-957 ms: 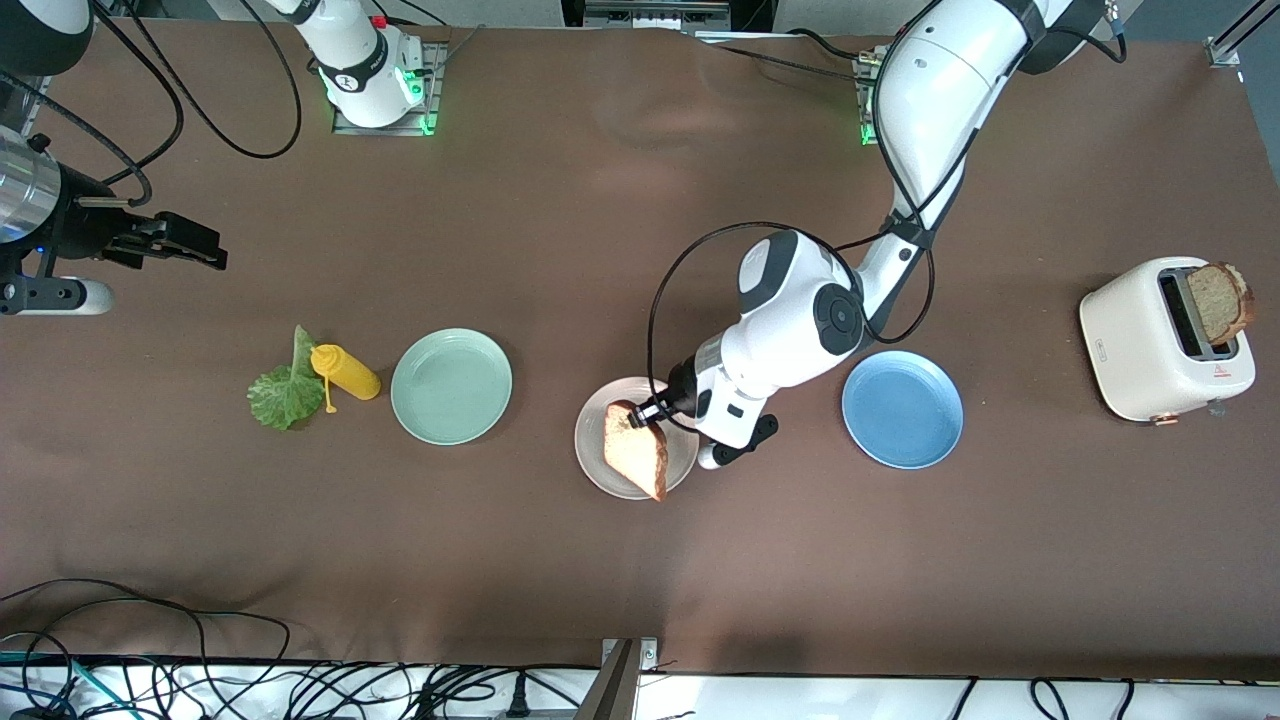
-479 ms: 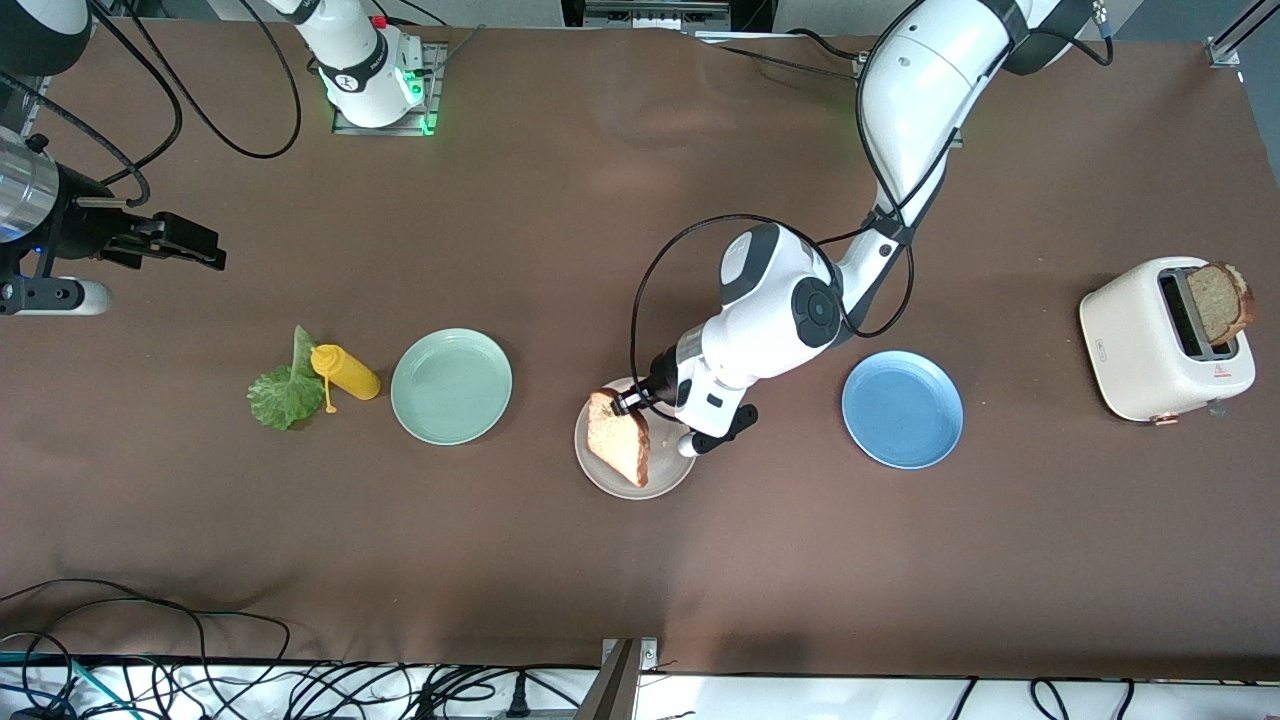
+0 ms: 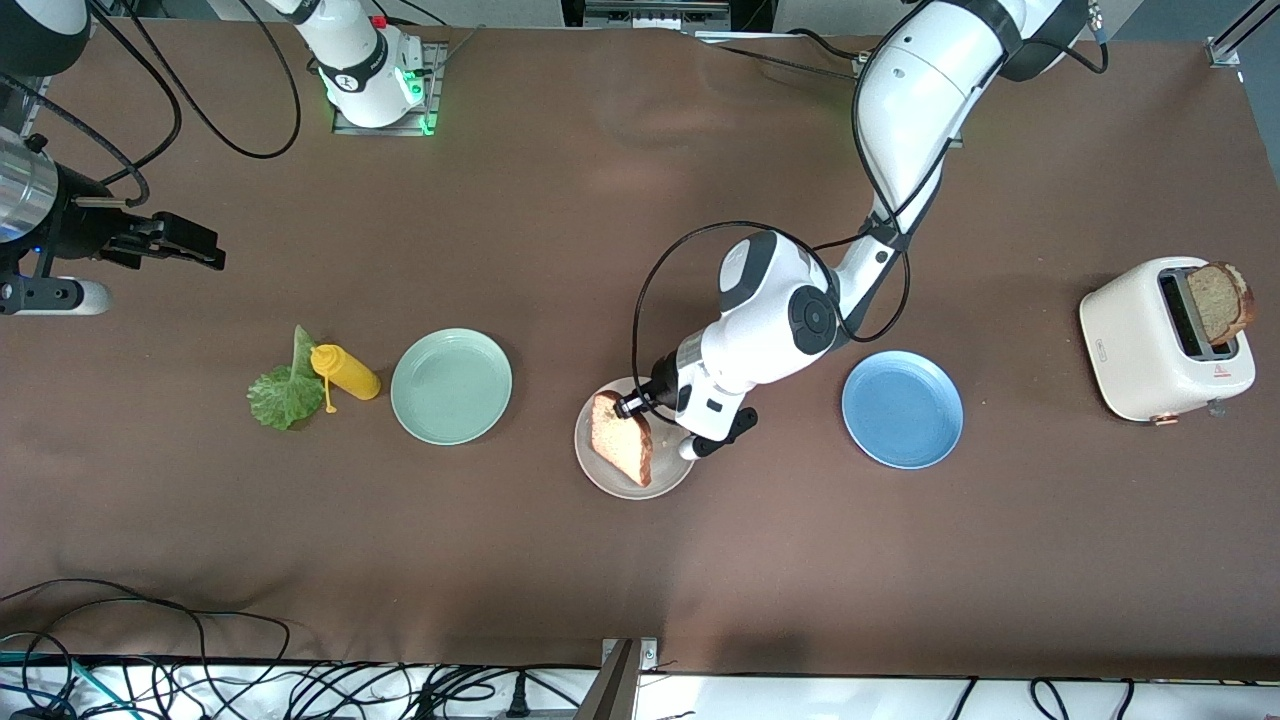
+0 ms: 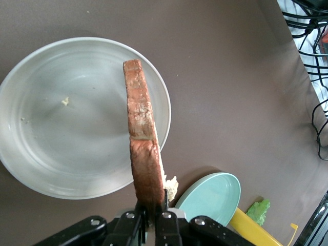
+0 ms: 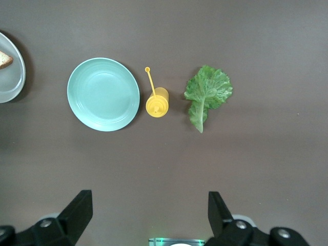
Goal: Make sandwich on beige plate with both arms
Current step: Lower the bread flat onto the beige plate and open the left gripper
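Progress: early; judging by what lies where, only the first bread slice has reached its plate, and nothing is stacked yet.
Left end effector (image 3: 632, 405): clamped on one edge of a bread slice (image 3: 621, 451), holding it on edge over the beige plate (image 3: 600, 473); in the left wrist view the slice (image 4: 141, 138) hangs beside the plate's bare middle, not laid flat.
Right end effector (image 5: 148, 212): fingers spread wide and empty, up over the counter (image 3: 640, 580) at the right arm's end; this arm waits.
Lettuce leaf (image 3: 278, 392): flat on the counter, close to the yellow squeeze bottle (image 3: 345, 372), beside the mint green plate (image 3: 451, 386).
Second slice (image 3: 1220, 300): standing in the toaster (image 3: 1160, 340) at the left arm's end.
Blue plate (image 3: 902, 408): bare.
Left to do: release the slice flat, add the lettuce, fetch the toaster slice on top.
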